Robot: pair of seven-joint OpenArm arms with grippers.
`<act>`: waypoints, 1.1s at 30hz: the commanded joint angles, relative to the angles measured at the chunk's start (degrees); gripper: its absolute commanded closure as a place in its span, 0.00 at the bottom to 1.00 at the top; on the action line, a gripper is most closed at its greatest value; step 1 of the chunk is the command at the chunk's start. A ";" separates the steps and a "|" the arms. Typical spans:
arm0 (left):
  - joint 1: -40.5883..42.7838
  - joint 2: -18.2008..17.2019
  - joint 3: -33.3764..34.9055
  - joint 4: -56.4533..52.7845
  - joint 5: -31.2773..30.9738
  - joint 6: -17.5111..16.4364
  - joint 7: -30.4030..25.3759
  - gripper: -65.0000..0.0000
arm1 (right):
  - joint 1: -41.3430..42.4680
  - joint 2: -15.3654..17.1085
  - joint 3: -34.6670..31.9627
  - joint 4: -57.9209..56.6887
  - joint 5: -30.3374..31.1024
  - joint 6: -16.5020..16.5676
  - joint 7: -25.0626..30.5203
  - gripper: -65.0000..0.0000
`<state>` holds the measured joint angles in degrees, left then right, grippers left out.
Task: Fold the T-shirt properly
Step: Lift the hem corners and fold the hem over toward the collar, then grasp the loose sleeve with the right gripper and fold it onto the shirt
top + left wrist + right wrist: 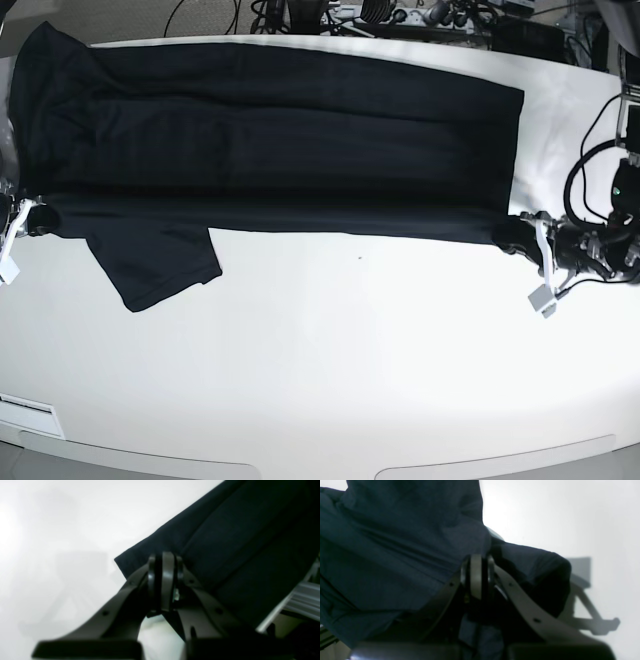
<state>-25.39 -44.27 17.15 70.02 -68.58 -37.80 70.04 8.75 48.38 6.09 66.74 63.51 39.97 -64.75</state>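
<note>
Nearest the base camera the white table (330, 370) lies bare, with only one short sleeve of the T-shirt (270, 140) hanging down onto it at the near left. Beyond that runs the near edge of the shirt, a long straight fold line stretched from left to right across the table. Each end of this line is pinched by an arm. At the right end the left gripper (520, 232) has its fingers closed tight on the corner of the cloth; the left wrist view shows the two pads pressed together with the fabric edge running away from them. At the left end the right gripper (35, 215) is likewise clamped on the shirt, and in the right wrist view dark cloth bunches over and around the closed fingers.

Holding both ends at once keeps the edge taut and level, which, I judge, is what lets a long lengthwise fold be carried over without sagging in the middle. The loose sleeve suggests this side is not yet tucked in.

Farther back the body of the shirt lies flat in a broad dark band reaching nearly to the far edge of the table, with faint lengthwise creases. Behind it, cables and equipment (400, 15) crowd the far side.
</note>
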 commanded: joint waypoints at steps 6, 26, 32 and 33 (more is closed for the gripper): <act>2.82 -1.44 -0.76 0.39 6.49 0.09 -6.23 1.00 | 1.27 1.92 0.59 0.68 -0.44 0.03 0.39 1.00; 5.05 -1.44 -0.76 0.35 4.90 4.83 -5.14 0.42 | 1.92 -4.39 0.59 8.83 -2.38 0.03 12.76 0.37; 5.05 -1.44 -0.76 0.35 4.68 4.83 -4.87 0.42 | 2.38 -11.69 0.59 8.74 -18.47 -5.38 21.77 0.37; 5.05 -1.44 -0.76 0.35 4.59 4.85 -4.61 0.42 | 2.40 -12.57 0.59 8.74 -20.65 -6.60 22.88 0.37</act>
<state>-19.86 -44.47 16.69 70.26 -66.17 -33.82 63.20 9.98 34.52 6.09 74.67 41.87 33.15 -43.18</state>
